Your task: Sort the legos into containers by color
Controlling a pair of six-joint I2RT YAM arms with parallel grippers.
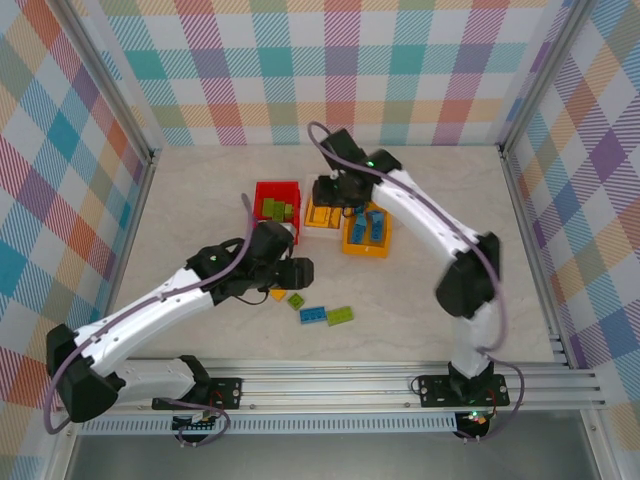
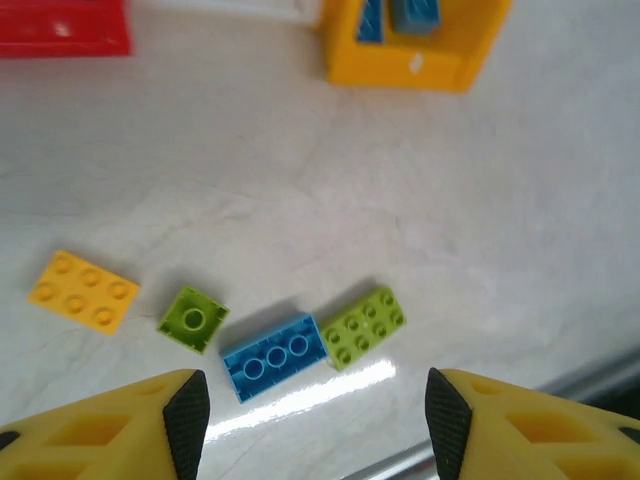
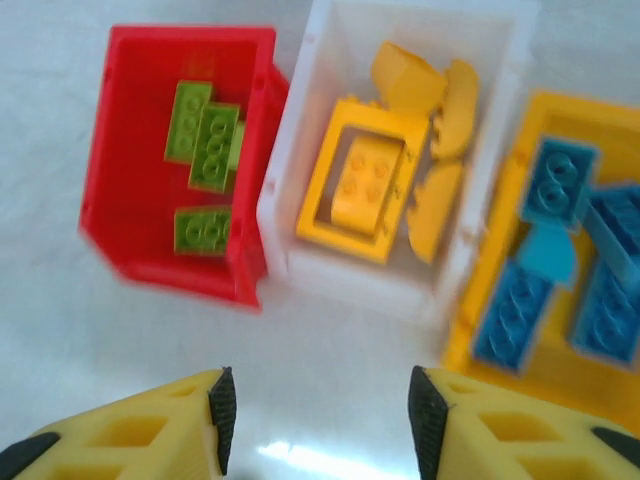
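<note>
Four loose legos lie on the table in front of my left gripper (image 2: 312,420), which hangs open and empty above them: a yellow brick (image 2: 83,290), a small lime square (image 2: 193,319), a blue brick (image 2: 274,356) and a lime brick (image 2: 363,326) touching it. From above the same blue brick (image 1: 312,315) sits on the near side of my left gripper (image 1: 300,270). My right gripper (image 3: 318,415) is open and empty, hovering near the bins. The red bin (image 3: 190,38) holds lime bricks, the white bin (image 3: 360,285) holds yellow pieces and the yellow frame (image 3: 325,175), and the orange-yellow bin (image 3: 470,300) holds blue bricks.
The three bins stand side by side mid-table: red (image 1: 277,187), white (image 1: 308,222), orange-yellow (image 1: 365,250). A metal rail (image 1: 400,380) runs along the near edge, on the near side of the loose bricks. Checkered walls enclose the table.
</note>
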